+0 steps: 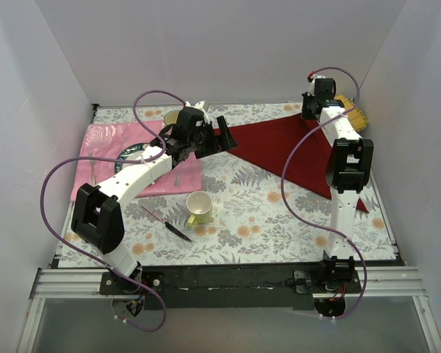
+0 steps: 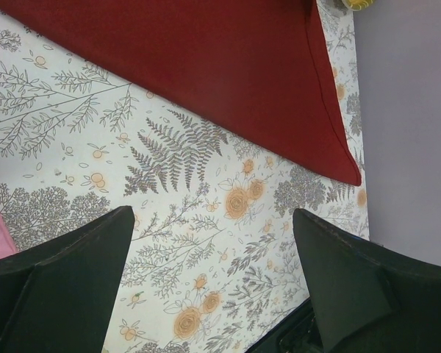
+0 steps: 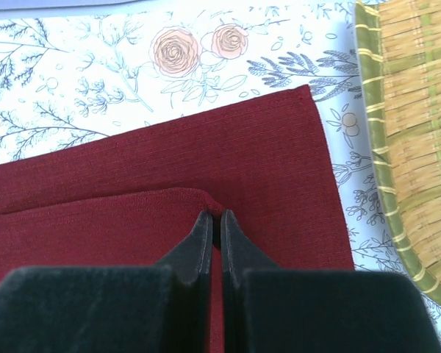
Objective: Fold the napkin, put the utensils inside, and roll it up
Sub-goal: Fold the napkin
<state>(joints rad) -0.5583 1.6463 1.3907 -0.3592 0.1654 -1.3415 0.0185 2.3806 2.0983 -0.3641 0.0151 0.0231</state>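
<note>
While the right gripper [image 3: 213,217] sits at the far right corner of the tabletop, its 2 fingers are pressed together with almost no gap, and the corner of the upper layer of the napkin [image 1: 279,151] seems to be pinched between their tips. The napkin is spread from the far edge toward the right edge, already doubled into a long triangle, with its sharp tip pointing to the left. My left gripper [image 2: 213,228] is spread wide and has nothing in it. It hangs over the flowered tablecloth [image 2: 184,169] just beside that left tip, and the cloth is not between its fingers.

I judge that the fold is the step in hand. To do it well, I would lift the pinched corner only a little, so the lower layer is not dragged, and carry it low over the cloth until the edges meet. I would bring the left gripper down on the tip to pin it before I pull, otherwise the whole napkin may slide. The knife [image 1: 167,223] waits near the near edge, next to the cup [image 1: 198,208], well apart from the napkin
</note>
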